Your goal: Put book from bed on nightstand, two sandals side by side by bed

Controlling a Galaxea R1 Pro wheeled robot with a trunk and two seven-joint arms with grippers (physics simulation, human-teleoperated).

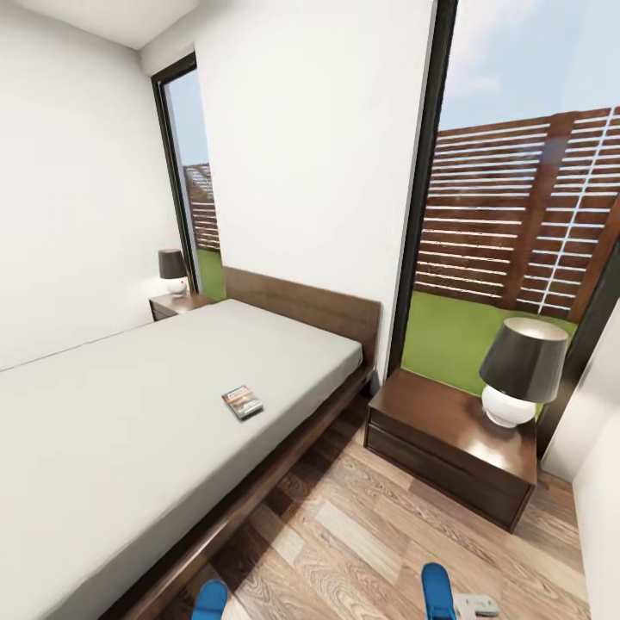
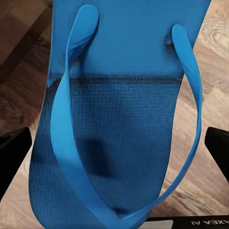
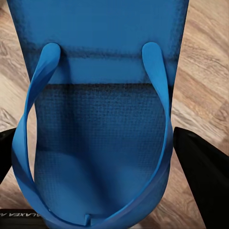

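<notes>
Our left gripper (image 2: 114,157) and right gripper (image 3: 102,162) each hold a bumpy blue sandal (image 2: 119,109) (image 3: 100,95) between black fingers, above the wood floor (image 1: 362,534). The thin little book (image 1: 242,402) lies flat on the bed's (image 1: 129,413) smooth grey mattress.

Blue sandal (image 3: 102,95), strap side up, between the right tool's (image 3: 102,191) dark fingers (image 3: 202,176), over wood-plank floor (image 3: 205,90).

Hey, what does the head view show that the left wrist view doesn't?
Head view alone: the bed with the book lying on its mattress, a nightstand carrying a lamp, another nightstand by the far window, and the fence outside. Left wrist view alone: a close look at one sandal's strap and textured sole, flanked by dark pincer fingers. Both share a blue sandal above the wood-plank floor.
</notes>
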